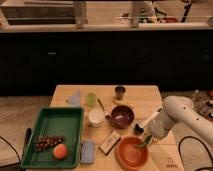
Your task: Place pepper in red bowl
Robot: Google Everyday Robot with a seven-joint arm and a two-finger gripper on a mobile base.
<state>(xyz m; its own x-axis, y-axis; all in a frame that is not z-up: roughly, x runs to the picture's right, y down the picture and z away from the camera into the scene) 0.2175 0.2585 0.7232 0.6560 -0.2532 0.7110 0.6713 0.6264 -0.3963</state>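
Observation:
The red bowl (131, 153) is a wide orange-red bowl at the front of the wooden table. My gripper (143, 138) hangs at the end of the white arm, just above the bowl's right rim. It is shut on the pepper (147, 142), a small slender green pepper that hangs over the rim's inner edge. The bowl's inside looks empty apart from that.
A smaller dark maroon bowl (121, 116) stands just behind the red bowl. A white cup (96, 117), a green cup (90, 99), a dark cup (120, 92) and a blue cloth (75, 98) lie further back. A green tray (55, 125) at the left holds grapes (47, 142) and an orange fruit (60, 151). A blue sponge (88, 151) and a packet (110, 142) lie beside the red bowl.

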